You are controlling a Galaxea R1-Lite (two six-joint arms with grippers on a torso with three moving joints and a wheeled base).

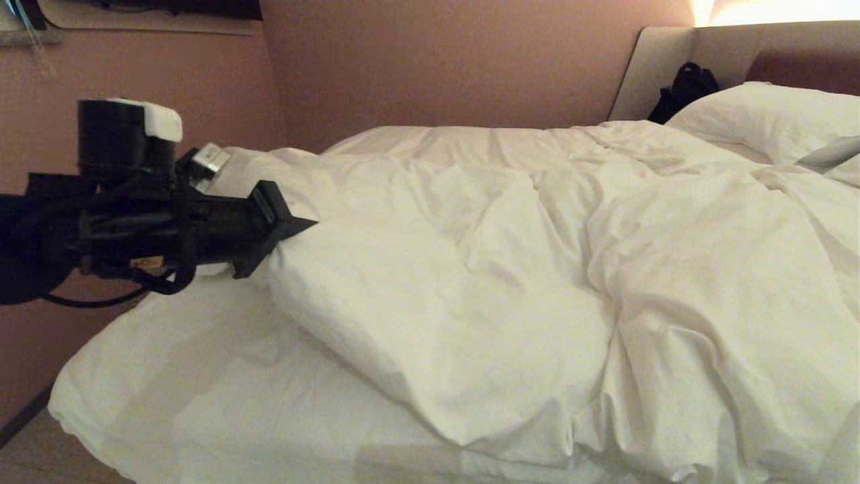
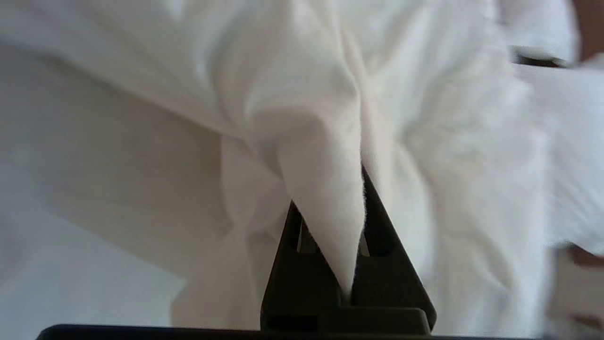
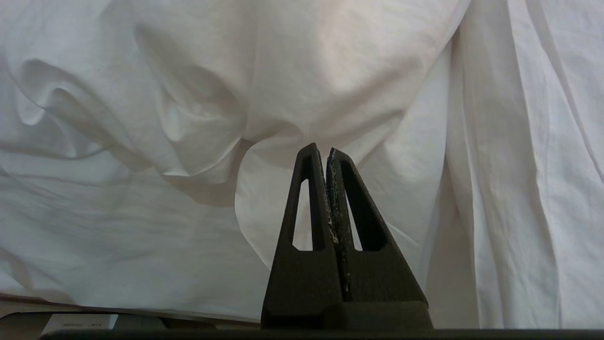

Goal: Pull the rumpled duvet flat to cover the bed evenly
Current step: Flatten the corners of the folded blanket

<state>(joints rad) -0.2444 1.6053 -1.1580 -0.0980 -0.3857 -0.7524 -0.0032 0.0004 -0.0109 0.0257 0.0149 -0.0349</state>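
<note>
The left gripper (image 1: 299,225) has its jaws clamped on a fold of the duvet (image 1: 510,282), which lies bunched on the bed (image 1: 134,376) beyond them. The right gripper (image 3: 325,153) hangs beside white bedding, jaws closed and empty.

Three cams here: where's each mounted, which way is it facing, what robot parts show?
Head view: on the head, looking forward and down over the wide low bed; left arm with left gripper shows at left.
Left wrist view: behind the left gripper, shut on a fold of the puffy creased white duvet.
Right wrist view: behind the right gripper, fingers shut, empty, facing hanging white fabric.
Shared: head and left wrist views both show the left gripper pinching the duvet.
</note>
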